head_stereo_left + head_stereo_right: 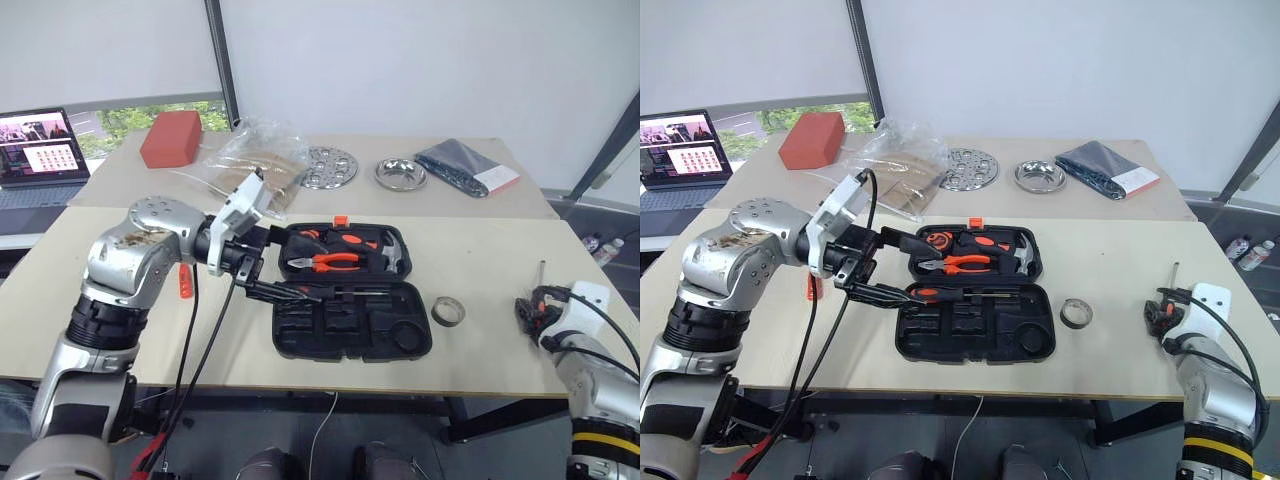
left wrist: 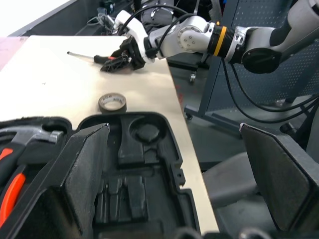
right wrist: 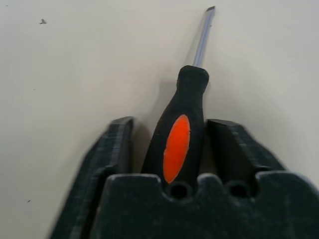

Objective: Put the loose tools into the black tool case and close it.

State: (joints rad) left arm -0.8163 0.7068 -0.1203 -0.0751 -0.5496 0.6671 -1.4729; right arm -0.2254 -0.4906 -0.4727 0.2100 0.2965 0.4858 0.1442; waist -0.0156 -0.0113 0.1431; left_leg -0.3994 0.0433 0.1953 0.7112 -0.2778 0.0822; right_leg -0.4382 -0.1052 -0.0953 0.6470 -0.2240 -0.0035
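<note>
Between the right gripper's (image 3: pixel 172 142) part-closed fingers lies a black-and-orange screwdriver (image 3: pixel 180 139) on the table (image 1: pixel 490 270), not yet clamped. Leftward sit a grey tape roll (image 1: pixel 447 312) and the open black tool case (image 1: pixel 350 325), the left gripper (image 1: pixel 902 268) spread wide over it.

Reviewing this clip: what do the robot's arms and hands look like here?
Both arms are silver-grey metal segments with black joints and loose black cables. The left hand has white housing and two black fingers. The right hand looks the same, with a yellow band near its wrist.
</note>
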